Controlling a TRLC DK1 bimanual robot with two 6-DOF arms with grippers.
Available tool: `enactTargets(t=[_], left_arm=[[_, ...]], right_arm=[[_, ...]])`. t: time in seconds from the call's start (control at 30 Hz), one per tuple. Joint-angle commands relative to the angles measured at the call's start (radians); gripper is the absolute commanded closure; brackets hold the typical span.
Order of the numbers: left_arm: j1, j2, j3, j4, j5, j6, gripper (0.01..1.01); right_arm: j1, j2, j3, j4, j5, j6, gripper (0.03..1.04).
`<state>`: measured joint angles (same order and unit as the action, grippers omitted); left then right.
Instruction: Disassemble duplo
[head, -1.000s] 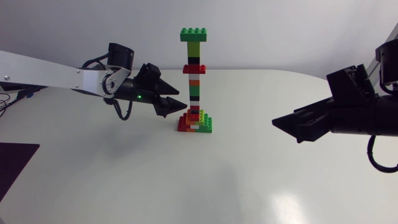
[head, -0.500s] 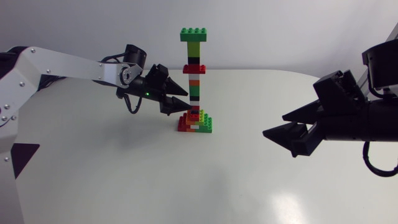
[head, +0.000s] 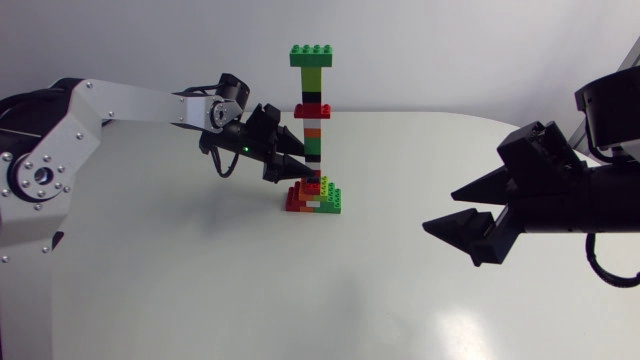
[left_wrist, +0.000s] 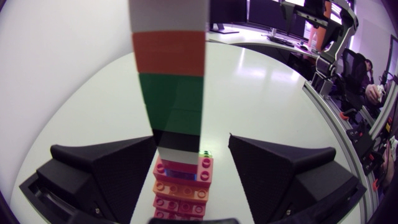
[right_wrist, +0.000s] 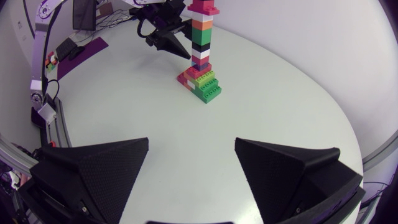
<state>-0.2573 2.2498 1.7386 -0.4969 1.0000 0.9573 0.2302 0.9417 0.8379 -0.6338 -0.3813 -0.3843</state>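
A tall, thin duplo tower (head: 313, 120) stands upright on a stepped base of red, green and orange bricks (head: 314, 197), with a wide green brick (head: 313, 55) on top. My left gripper (head: 303, 162) is at the tower's lower part, just above the base. In the left wrist view the column (left_wrist: 171, 62) rises between its fingers: one finger (left_wrist: 106, 168) is against it, while the other (left_wrist: 280, 168) stands a little apart. The gripper is open. My right gripper (head: 440, 211) hangs open and empty well to the right of the tower (right_wrist: 200, 43), pointing at it.
The white table (head: 200, 290) spreads out in front of the tower and between it and the right gripper. Its rounded far edge (head: 480, 118) runs behind the right arm. My left arm's base (head: 40, 190) stands at the left edge.
My left arm has swung right until its fingers straddle the tower's lower column, and the fingers have drawn closer together. The right gripper has drifted slightly left and down, still open.
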Motion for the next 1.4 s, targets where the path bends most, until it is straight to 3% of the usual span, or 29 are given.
enactTargets(t=[0.0, 0.13, 0.67, 0.9, 1.03, 1.37], left_arm=[[-0.008, 0.053, 0.05, -0.074, 0.022, 0.112, 0.43], [0.007, 0.056, 0.062, -0.135, 0.078, 0.156, 0.639], [-0.007, 0.085, 0.085, -0.249, 0.097, 0.181, 0.689], [-0.011, 0.053, 0.062, -0.476, 0.114, 0.359, 0.697], [-0.003, -0.015, -0.067, -0.457, 0.12, 0.394, 0.697], [-0.003, -0.156, -0.35, -0.264, 0.117, 0.39, 0.693]], right_arm=[[-0.003, 0.023, 0.018, -0.017, 0.005, -0.039, 0.07], [-0.006, 0.039, 0.012, -0.007, 0.005, -0.067, 0.07], [-0.015, 0.014, -0.013, -0.004, 0.005, -0.097, 0.07], [-0.011, -0.034, -0.019, 0.003, 0.005, -0.107, 0.07], [0.001, -0.044, -0.028, 0.005, 0.009, -0.133, 0.07], [0.09, -0.04, -0.019, -0.006, 0.015, -0.133, 0.07]])
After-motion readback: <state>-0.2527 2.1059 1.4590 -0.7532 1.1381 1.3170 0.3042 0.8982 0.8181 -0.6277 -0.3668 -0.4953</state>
